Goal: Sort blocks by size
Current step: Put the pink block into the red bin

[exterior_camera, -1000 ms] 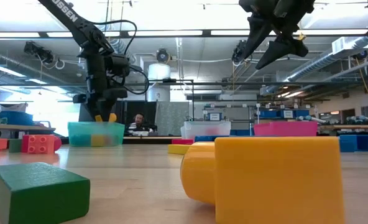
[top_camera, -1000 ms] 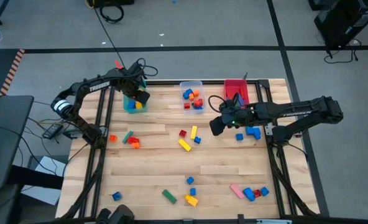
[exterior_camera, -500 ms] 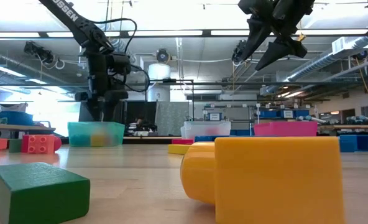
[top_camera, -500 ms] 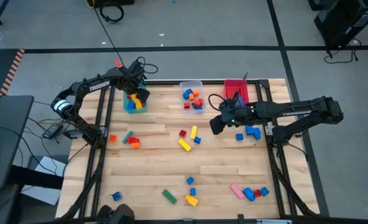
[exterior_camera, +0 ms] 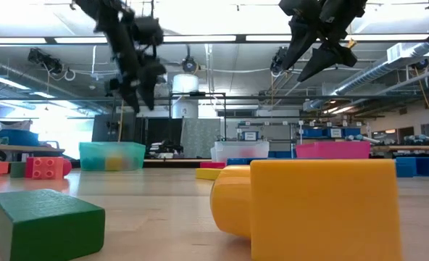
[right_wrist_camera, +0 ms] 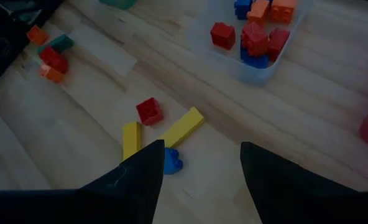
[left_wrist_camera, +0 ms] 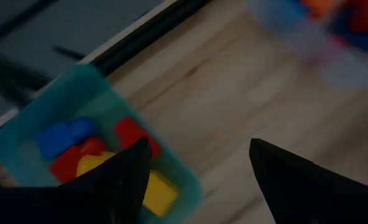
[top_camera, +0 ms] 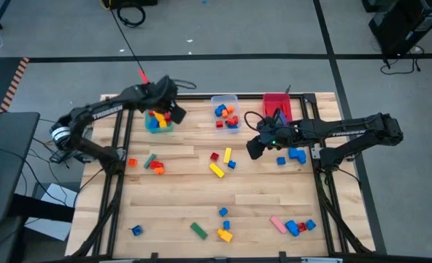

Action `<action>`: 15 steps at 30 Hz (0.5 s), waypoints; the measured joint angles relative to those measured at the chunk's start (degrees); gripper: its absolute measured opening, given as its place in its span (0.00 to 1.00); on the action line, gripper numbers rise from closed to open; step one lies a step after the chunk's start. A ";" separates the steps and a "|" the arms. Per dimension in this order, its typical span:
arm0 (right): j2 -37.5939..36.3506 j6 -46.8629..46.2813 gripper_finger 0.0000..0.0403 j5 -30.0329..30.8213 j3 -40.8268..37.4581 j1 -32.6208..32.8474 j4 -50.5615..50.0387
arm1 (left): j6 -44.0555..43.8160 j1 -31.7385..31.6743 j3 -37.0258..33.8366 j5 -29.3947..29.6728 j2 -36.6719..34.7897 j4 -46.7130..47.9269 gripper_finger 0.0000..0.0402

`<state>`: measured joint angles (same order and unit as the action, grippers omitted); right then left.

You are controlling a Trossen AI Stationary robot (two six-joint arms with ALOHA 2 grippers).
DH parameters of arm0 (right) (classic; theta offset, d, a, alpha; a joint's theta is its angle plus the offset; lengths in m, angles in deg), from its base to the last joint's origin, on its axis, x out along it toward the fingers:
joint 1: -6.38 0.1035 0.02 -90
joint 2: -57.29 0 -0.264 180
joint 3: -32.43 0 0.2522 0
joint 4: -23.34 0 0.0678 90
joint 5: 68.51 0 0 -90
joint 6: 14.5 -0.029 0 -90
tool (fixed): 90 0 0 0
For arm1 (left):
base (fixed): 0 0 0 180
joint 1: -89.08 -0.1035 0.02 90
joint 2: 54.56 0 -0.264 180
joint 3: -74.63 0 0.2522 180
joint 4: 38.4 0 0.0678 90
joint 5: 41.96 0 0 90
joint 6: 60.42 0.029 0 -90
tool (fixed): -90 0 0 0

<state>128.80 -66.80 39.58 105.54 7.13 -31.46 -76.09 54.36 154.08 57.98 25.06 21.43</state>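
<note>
The right gripper (top_camera: 254, 148) hovers just right of the frame's centre in the high view, fingers spread and empty. Directly beyond its fingertips in its own wrist view sits a tight cluster: a small blue plastic brick (right_wrist_camera: 171, 160), a long yellow plastic bar (right_wrist_camera: 181, 126), a shorter yellow bar (right_wrist_camera: 131, 138) and a small red square brick (right_wrist_camera: 149, 111). In the high view that cluster lies just left of the claw, the long yellow bar (top_camera: 216, 170) running diagonally, upper left to lower right. The right arm looks the nearer one by far, so I'd guess the next pick falls to it, closing across the bar's short side.

The left gripper (top_camera: 174, 111) sits at upper left, jaws wide and holding nothing, just beside the teal translucent plastic bin (top_camera: 149, 126), where red, blue and yellow blocks (left_wrist_camera: 103, 149) lie piled. The clear plastic bin (top_camera: 235, 98) and red plastic bin (top_camera: 276, 99) stand along the table's top edge.

Compared with a second ago, the left gripper has let go, lifted out of the teal bin and swung right; the right one has not budged.
</note>
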 joint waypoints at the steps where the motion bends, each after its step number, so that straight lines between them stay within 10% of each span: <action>1: 0.00 -0.35 0.56 -0.10 0.00 0.33 -0.56 | -1.12 2.25 0.00 0.89 -0.60 0.02 0.70; 15: -0.04 -22.38 0.56 -3.01 4.42 16.34 -29.57 | -16.59 28.70 0.00 1.03 -1.67 -2.65 0.70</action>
<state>128.75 -89.19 36.57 109.96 23.47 -61.03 -92.68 83.06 154.08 59.00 23.40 18.78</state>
